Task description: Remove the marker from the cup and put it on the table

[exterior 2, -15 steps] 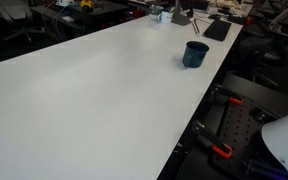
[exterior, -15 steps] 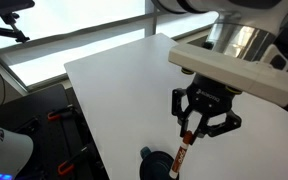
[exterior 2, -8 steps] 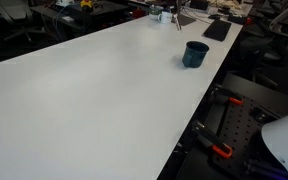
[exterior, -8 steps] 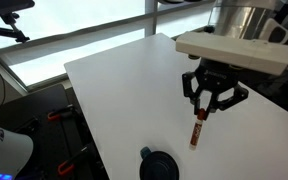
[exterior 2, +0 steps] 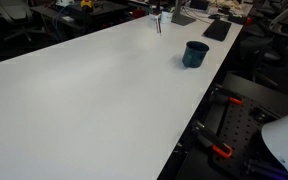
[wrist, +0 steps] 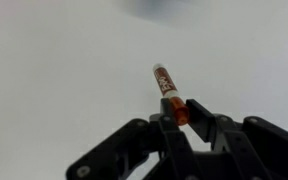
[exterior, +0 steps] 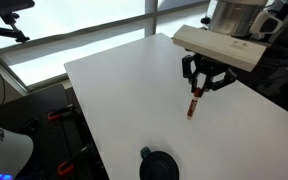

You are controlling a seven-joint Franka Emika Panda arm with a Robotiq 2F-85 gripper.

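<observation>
My gripper [exterior: 198,88] is shut on the marker [exterior: 193,105], a short orange-red stick that hangs below the fingers above the white table [exterior: 124,90]. In the wrist view the marker [wrist: 168,90] sticks out from between the closed fingers [wrist: 199,114], whitish tip away from me. The dark blue cup [exterior: 157,164] stands near the table's near edge, well apart from the gripper. It also shows in an exterior view [exterior 2: 195,53], where the gripper [exterior 2: 157,20] is small and far at the table's far end.
Windows run behind the table [exterior: 74,30]. Dark cluttered equipment [exterior 2: 219,25] lies past the far end of the table. Red-handled clamps [exterior 2: 220,152] sit on the floor stand beside the table edge. The robot's white base [exterior: 4,150] is at lower left.
The gripper has carried the marker away from the cup, toward the table's far side. The cup has stayed in place.
</observation>
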